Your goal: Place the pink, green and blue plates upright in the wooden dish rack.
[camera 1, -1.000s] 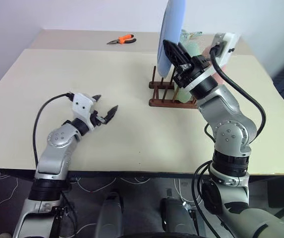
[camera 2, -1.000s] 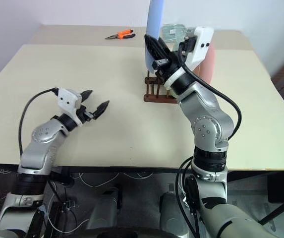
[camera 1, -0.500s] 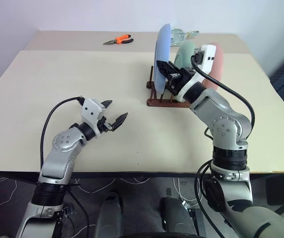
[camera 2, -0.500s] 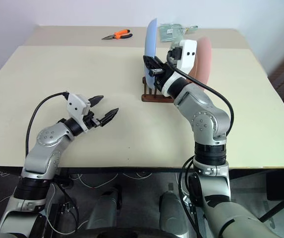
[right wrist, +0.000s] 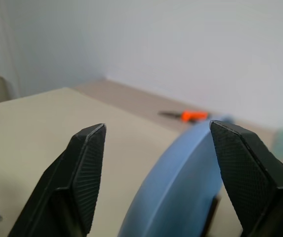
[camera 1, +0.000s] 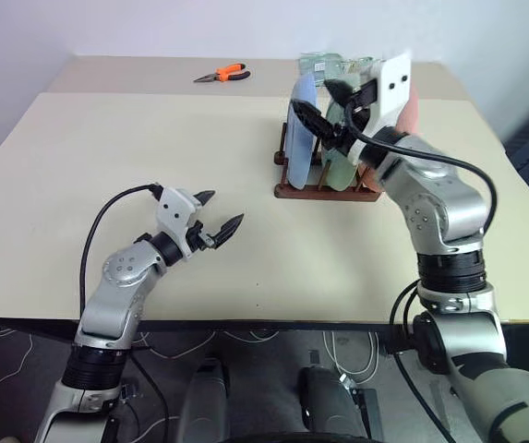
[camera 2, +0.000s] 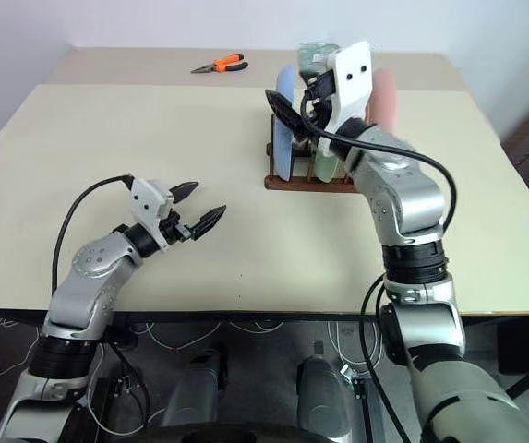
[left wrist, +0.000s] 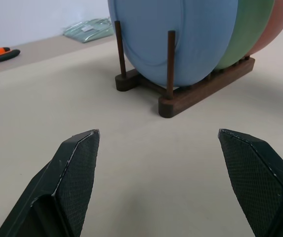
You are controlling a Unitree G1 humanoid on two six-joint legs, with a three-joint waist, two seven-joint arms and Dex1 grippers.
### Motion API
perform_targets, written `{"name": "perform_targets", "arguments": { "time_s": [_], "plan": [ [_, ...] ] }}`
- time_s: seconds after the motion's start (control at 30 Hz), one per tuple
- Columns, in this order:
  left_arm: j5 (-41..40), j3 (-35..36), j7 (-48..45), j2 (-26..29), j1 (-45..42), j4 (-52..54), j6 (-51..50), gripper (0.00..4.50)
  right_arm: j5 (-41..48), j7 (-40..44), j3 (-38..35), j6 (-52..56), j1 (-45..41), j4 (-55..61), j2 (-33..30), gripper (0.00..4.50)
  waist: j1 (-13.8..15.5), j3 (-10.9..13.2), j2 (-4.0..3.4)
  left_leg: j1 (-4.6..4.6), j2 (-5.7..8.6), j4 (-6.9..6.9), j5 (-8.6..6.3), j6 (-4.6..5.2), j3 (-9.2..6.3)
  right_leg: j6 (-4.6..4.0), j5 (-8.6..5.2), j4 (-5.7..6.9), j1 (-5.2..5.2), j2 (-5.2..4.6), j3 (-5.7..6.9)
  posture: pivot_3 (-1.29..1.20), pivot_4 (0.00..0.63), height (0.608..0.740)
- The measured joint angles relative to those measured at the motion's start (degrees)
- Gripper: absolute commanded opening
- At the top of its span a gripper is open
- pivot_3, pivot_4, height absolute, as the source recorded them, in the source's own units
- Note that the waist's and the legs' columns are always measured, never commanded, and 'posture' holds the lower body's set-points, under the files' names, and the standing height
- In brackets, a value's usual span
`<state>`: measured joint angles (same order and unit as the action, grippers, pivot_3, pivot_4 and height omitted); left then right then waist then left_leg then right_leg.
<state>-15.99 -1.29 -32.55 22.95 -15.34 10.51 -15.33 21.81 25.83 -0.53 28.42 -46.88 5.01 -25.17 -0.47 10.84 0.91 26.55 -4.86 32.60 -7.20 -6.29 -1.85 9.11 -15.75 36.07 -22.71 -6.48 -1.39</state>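
The wooden dish rack [camera 1: 324, 190] stands on the far right part of the table. Three plates stand upright in it: the blue plate [camera 1: 301, 134] in the slot nearest my left side, the green plate [left wrist: 245, 34] behind it, and the pink plate [camera 2: 386, 97] last. My right gripper [camera 1: 319, 101] hovers at the blue plate's top rim, open, its fingers apart from the rim [right wrist: 181, 187]. My left gripper [camera 1: 220, 214] is open and empty low over the table, pointing toward the rack [left wrist: 205, 89] from a distance.
Orange-handled pliers [camera 1: 222, 73] lie at the table's far side. A clear plastic packet [camera 1: 324, 63] sits behind the rack. Bare beige tabletop [camera 1: 153, 138] stretches between my left gripper and the rack.
The right gripper brought the blue plate down into the rack, then opened and let go of it. The left arm moved a little to the right.
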Motion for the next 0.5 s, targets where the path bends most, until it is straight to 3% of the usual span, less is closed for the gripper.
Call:
{"name": "perform_targets", "arguments": {
  "time_s": [0.13, 0.23, 0.3, 0.4, 0.5],
  "plan": [
    [0.80, 0.30, -0.09, 1.25, -0.55, -1.34, 0.59, 3.97, 3.34, 7.18, -6.94, 1.46, 7.22, 7.50, -10.90, 3.44, 1.10, 0.00, 0.01, 0.00, 0.01, 0.01, -0.01, 0.00, 0.00, -0.11, -0.06, -0.09, 0.04, 0.00, 0.00, 0.00, 0.150, 0.740],
    [1.99, 1.79, -0.35, 3.50, -0.20, -3.92, 1.43, 3.97, 9.20, 13.60, -14.77, 5.33, 15.01, 8.98, -17.71, 4.35, 1.13, 0.00, -0.01, -0.02, 0.01, 0.02, -0.02, 0.01, 0.03, -0.14, -0.08, -0.12, 0.05, -0.01, -0.03, 0.00, 0.150, 0.740],
    [2.86, 2.15, -1.80, 5.79, 0.79, -5.55, 3.28, 3.97, 10.99, 18.47, -17.48, 6.70, 23.75, 10.94, -22.35, 4.43, 1.10, -0.03, 0.04, -0.10, -0.01, 0.00, -0.04, 0.03, 0.03, -0.20, -0.11, -0.16, 0.13, -0.01, -0.02, 0.00, 0.150, 0.740],
    [4.24, 2.80, -3.54, 9.82, 2.91, -7.59, 3.89, 3.97, 9.70, 20.00, -17.87, 6.18, 32.49, 9.84, -22.51, 4.43, 0.18, -0.01, -0.07, -0.08, -0.01, 0.09, -0.06, 0.05, 0.10, -0.33, -0.18, -0.15, 0.08, -0.02, -0.09, 0.00, 0.150, 0.740],
    [4.37, 2.83, -4.18, 10.54, 3.97, -6.84, 4.45, 3.97, 7.87, 20.52, -17.38, 3.62, 34.15, 8.66, -22.12, 4.43, -0.32, 0.02, -0.15, -0.09, -0.01, 0.28, -0.06, 0.04, 0.09, -0.34, -0.17, -0.10, 0.14, -0.03, -0.09, 0.00, 0.150, 0.740]
  ]
}}
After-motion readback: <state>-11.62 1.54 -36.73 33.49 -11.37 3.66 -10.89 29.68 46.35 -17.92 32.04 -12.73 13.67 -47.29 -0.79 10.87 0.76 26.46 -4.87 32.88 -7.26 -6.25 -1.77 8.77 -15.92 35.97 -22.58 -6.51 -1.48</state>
